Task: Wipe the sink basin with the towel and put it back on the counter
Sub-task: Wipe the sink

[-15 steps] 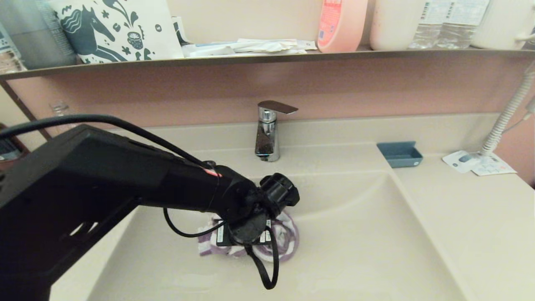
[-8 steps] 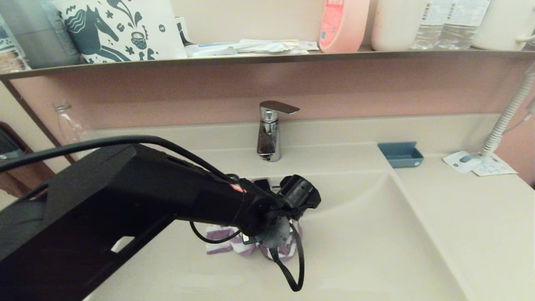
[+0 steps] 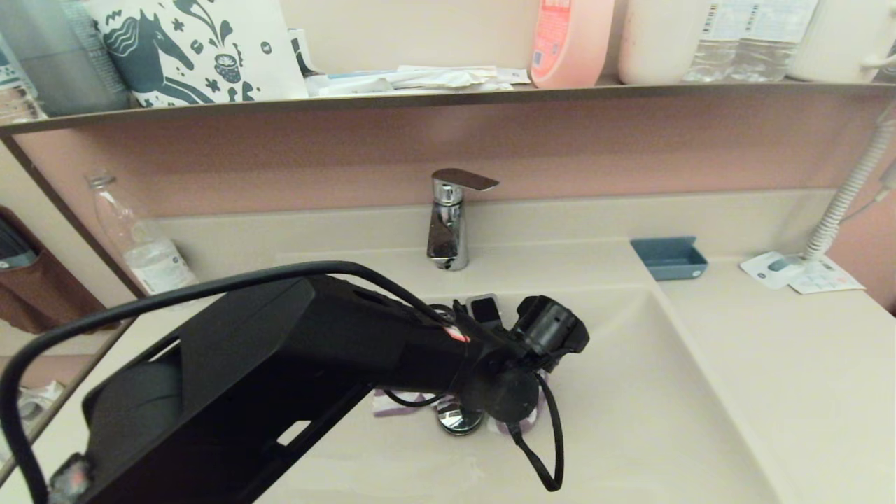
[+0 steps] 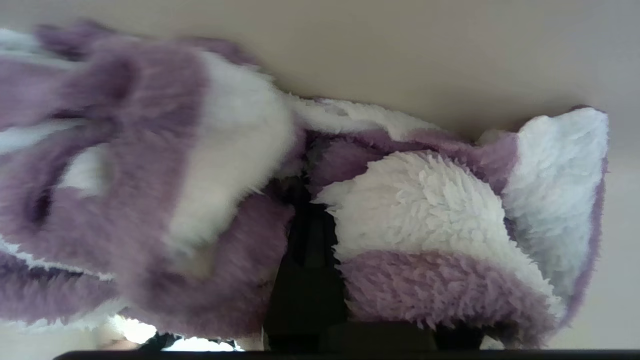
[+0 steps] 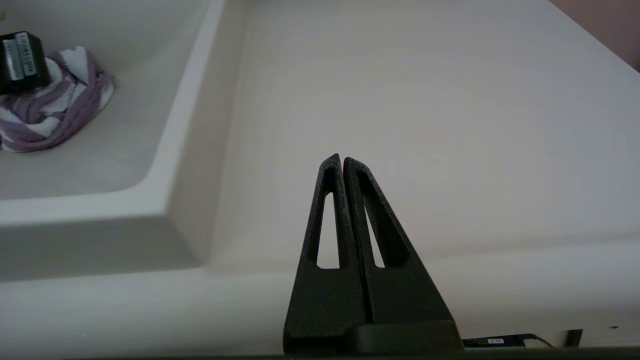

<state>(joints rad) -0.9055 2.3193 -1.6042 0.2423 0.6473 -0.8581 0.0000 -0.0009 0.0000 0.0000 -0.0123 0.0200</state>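
Mostly hidden under the big black left arm: the towel [image 3: 526,418], purple and white, down in the middle of the sink basin [image 3: 630,420]. Only small bits peeking out in the head view, right beside the shiny drain plug [image 3: 460,418]. Up close in the left wrist view, fluffy towel [image 4: 400,225] bunched around the left gripper [image 4: 305,235] — fingers buried in the folds, closed on the cloth. Right gripper [image 5: 341,162] over the bare counter [image 5: 450,125], fingers pressed together, holding nothing; out of sight in the head view. Tap [image 3: 448,220] at centre, above the arm. Blue tray [image 3: 670,257] to the right on the counter. Clear bottle [image 3: 136,241] at left, partly cut by the mirror edge. Shelf [image 3: 448,94] across the top — things on it cut off.
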